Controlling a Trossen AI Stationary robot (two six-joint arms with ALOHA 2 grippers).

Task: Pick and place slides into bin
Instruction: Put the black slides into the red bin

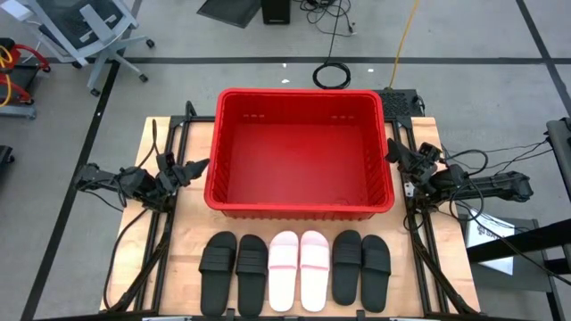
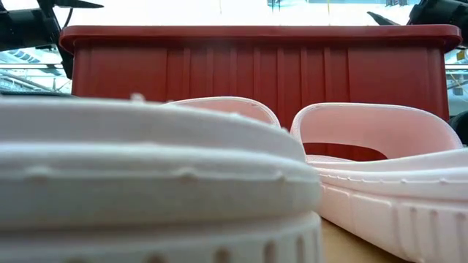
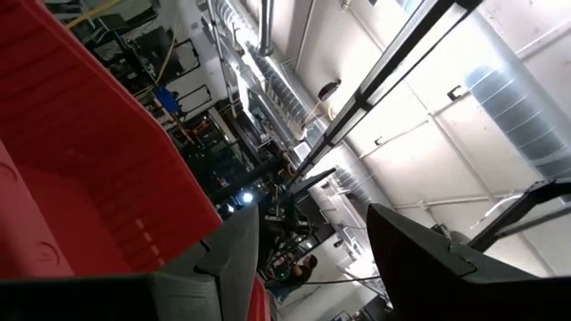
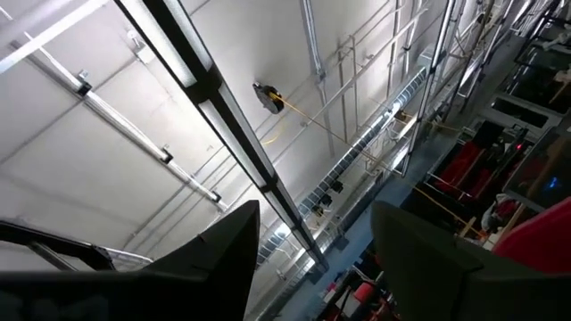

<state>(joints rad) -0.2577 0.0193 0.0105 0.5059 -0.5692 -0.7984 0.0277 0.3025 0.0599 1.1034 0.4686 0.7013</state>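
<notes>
You've got the wooden table [image 1: 178, 259] laid out under you, and the biggest thing on it is the red bin [image 1: 300, 153], sitting at the middle of the far half with nothing showing inside it from above. In front of it, along the near edge, your six slides lie side by side in one row, all clear of the bin: a black pair on the left [image 1: 234, 268], the pale pink-white pair in the middle [image 1: 299, 268], a black pair on the right [image 1: 360, 265]. Your left gripper [image 1: 198, 167] hangs just beside the bin's left wall, fingers apart and holding nothing; your right gripper [image 1: 394, 153] sits just off the bin's right wall, fingers likewise spread and empty. From the left wrist you see those two dark fingers [image 3: 234, 259] wide apart with the bin's red wall [image 3: 80, 160] close alongside and ceiling ducts beyond. The right wrist shows its fingers [image 4: 223, 259] equally spread, pointing up at ceiling beams and lights, with only a sliver of red at the edge. No brand, label or writing can be read on the bin or the slides in any view. The low view gives you what the overhead can't: the pale slides [image 2: 380, 168] fill the foreground, straps arched up, with the bin's ribbed front wall [image 2: 219, 73] rising right behind them; the black slides don't show there.
</notes>
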